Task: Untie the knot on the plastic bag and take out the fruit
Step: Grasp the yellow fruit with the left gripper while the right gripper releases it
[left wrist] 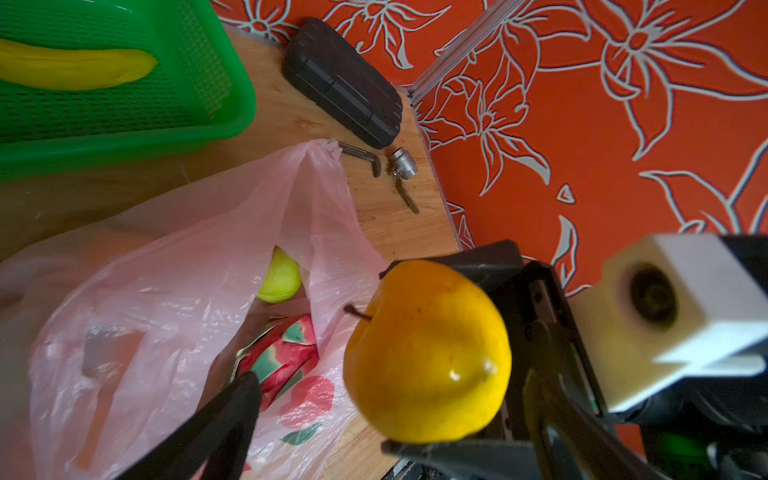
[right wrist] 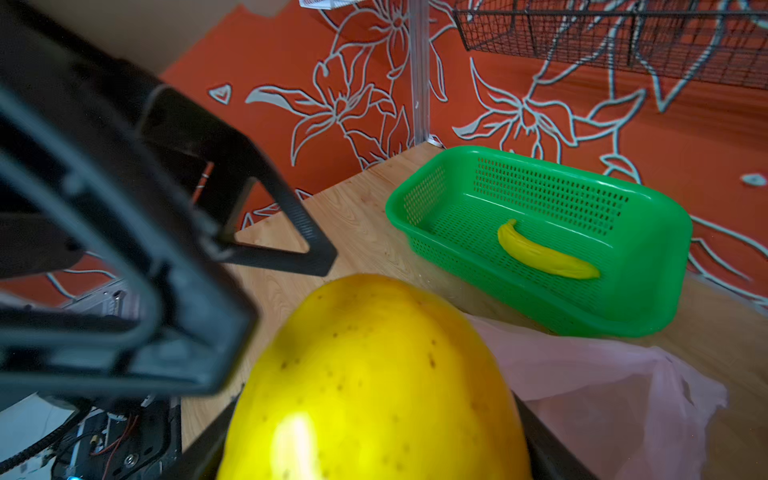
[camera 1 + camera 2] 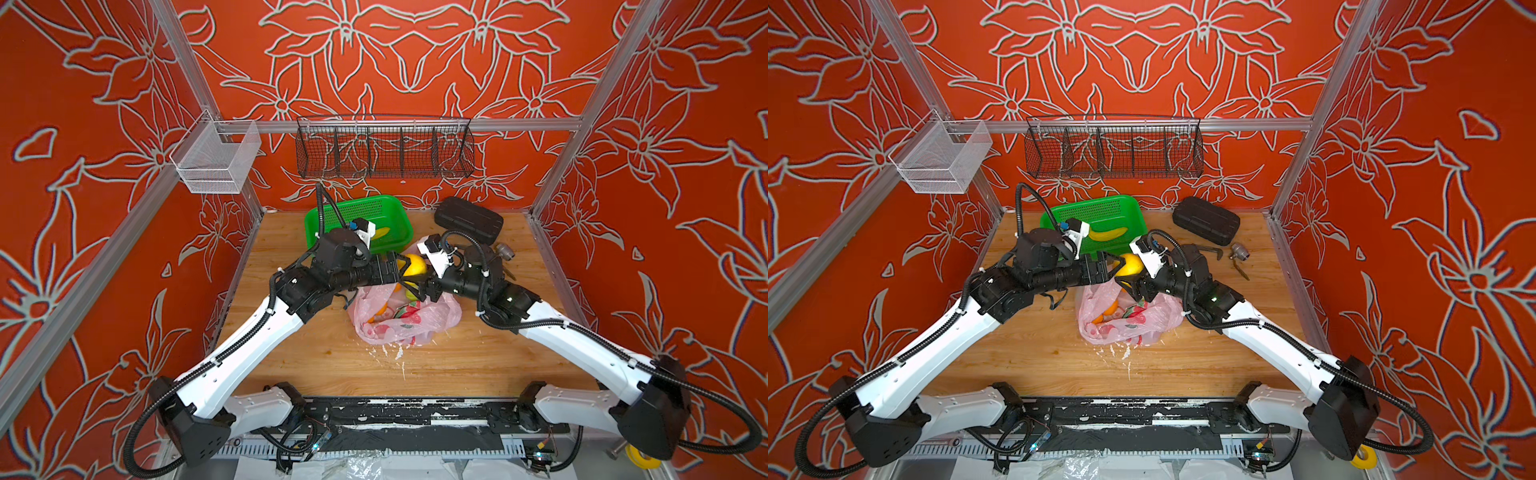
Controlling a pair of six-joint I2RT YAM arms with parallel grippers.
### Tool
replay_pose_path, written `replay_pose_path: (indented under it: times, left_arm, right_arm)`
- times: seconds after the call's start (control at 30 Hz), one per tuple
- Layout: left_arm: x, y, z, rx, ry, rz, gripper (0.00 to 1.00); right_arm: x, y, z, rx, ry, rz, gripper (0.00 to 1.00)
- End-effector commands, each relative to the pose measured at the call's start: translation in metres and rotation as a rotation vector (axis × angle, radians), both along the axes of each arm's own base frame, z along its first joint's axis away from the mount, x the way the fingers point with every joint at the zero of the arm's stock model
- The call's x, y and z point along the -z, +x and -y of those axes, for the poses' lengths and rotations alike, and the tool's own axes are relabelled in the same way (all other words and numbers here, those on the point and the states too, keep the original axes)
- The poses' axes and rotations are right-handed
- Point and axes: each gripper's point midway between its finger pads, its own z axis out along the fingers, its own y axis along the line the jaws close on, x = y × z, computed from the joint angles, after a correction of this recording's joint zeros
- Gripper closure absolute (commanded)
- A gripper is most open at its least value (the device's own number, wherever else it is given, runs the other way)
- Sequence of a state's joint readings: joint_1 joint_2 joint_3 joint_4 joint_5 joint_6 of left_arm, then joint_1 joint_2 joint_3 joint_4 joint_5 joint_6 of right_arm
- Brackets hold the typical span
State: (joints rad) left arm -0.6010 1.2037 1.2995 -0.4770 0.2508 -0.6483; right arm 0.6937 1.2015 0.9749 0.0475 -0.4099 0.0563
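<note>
Two grippers meet at the centre of both top views, above the bag [image 3: 415,328], which lies slack on the table [image 3: 332,365], its mouth gaping and no knot showing. The right gripper [image 3: 417,275] is clamped on the yellow fruit [image 2: 374,374], held over the bag's upper edge. The left gripper [image 3: 402,272] is spread wide just beside that fruit, gripping nothing. More fruit lies inside, including a dragon fruit [image 1: 282,357]. Handing the yellow fruit to the left gripper seems the step in hand. The fruit is already clear of the thin film and best taken by the left fingers before swinging toward the basket [image 2: 540,303] at upper centre.
</note>
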Motion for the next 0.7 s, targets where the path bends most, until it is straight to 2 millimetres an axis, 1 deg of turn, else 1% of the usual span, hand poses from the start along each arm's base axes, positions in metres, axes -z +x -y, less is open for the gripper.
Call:
replay_pose_path:
  times: [0.0,0.07,0.17,0.3,0.33,0.43,0.53,0.6,0.67]
  left_arm:
    - [-0.014,-0.004,0.021,0.135,-0.047,0.008,0.02]
    - [-0.013,-0.004,0.028,0.177,-0.050,0.000,0.02]
    - [-0.010,-0.007,0.037,0.235,-0.053,-0.022,0.02]
    - [0.002,-0.011,0.040,0.279,-0.023,-0.037,0.01]
    - [0.005,-0.011,0.040,0.283,-0.016,-0.039,0.03]
    - [0.009,-0.012,0.041,0.298,-0.010,-0.050,0.15]
    - [0.010,-0.012,0.041,0.297,-0.008,-0.056,0.27]
    - [0.007,-0.010,0.040,0.283,-0.006,-0.047,0.38]
    - [0.006,-0.006,0.037,0.263,0.002,-0.037,0.42]
  right_arm:
    - [-0.026,-0.013,-0.009,-0.099,0.034,0.066,0.33]
    - [-0.028,-0.015,-0.011,-0.117,0.033,0.067,0.33]
    - [-0.032,-0.010,-0.008,-0.088,0.038,0.079,0.32]
    - [-0.040,-0.006,-0.007,-0.063,0.059,0.103,0.32]
    - [-0.042,-0.005,-0.007,-0.060,0.066,0.107,0.32]
    - [-0.043,-0.003,-0.009,-0.061,0.061,0.108,0.31]
    - [-0.040,-0.001,-0.010,-0.060,0.053,0.101,0.29]
    - [-0.037,-0.001,-0.009,-0.056,0.050,0.095,0.25]
    - [-0.036,-0.001,-0.007,-0.048,0.051,0.090,0.18]
